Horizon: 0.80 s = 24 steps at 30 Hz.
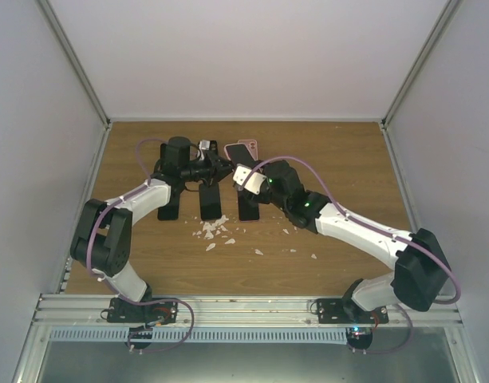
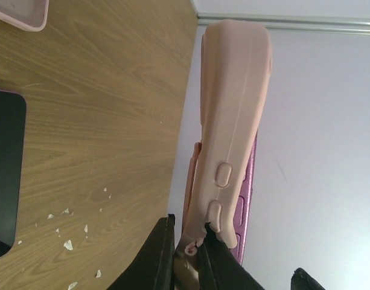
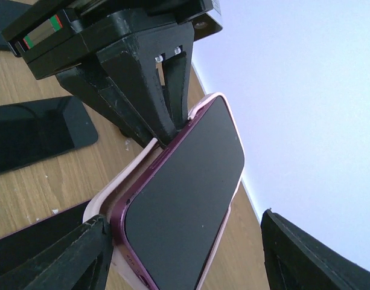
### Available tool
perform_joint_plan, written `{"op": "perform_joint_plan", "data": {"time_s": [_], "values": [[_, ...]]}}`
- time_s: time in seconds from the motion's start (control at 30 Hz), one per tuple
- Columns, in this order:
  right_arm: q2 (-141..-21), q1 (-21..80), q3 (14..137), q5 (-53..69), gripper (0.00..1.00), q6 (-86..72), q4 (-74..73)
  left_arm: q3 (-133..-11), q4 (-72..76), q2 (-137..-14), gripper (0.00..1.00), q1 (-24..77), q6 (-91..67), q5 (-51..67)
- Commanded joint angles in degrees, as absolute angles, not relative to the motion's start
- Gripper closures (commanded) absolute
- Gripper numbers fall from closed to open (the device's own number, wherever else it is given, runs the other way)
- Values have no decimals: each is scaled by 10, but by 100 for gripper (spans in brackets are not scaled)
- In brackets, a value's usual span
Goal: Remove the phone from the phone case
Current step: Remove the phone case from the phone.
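Black fingers (image 2: 157, 260) of your left gripper (image 2: 186, 241) were shut tight on one long side of the pink phone case (image 2: 233, 109). They pinched its edge just past the side buttons and held it up off the table (image 2: 100, 121). Your right gripper (image 3: 185, 219) stood open around the phone (image 3: 185, 181). One finger sat at the phone's lower corner, though I could not tell whether it touched, and the other was well apart on the opposite side. So the phone lay between your right fingers but was not gripped.

I judged the job begun, not finished. Along one long side the phone's magenta rim stood clear of the case lip, while the end nearest your left gripper sat wrapped in pink. What was left was to close on the phone and draw it out of the case.

Phone and case hung together over the far middle of the table, between your two grippers. Dark slabs (image 3: 34, 130) lay flat just nearer, and white crumbs (image 1: 212, 231) nearer again.
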<state>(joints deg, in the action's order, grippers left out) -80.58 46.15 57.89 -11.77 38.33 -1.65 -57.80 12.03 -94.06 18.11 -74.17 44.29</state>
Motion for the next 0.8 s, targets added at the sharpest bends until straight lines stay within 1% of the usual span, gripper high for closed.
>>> {"op": "perform_joint_plan", "data": {"time_s": [0.0,0.23,0.43,0.57,0.7,0.77], "values": [[-809,468,564,-141,32,408,15,-575,195,-932,100,190,-759,503],[-816,470,544,-122,24,421,17,-570,209,-934,100,191,-772,514],[-829,470,539,-117,24,427,26,-570,218,-934,100,193,-776,521],[-844,470,531,-140,30,437,57,-568,223,-933,100,197,-777,527],[-852,470,520,-185,42,456,116,-564,224,-933,100,198,-777,533],[-855,470,514,-202,46,468,145,-562,223,-933,100,198,-777,534]]}}
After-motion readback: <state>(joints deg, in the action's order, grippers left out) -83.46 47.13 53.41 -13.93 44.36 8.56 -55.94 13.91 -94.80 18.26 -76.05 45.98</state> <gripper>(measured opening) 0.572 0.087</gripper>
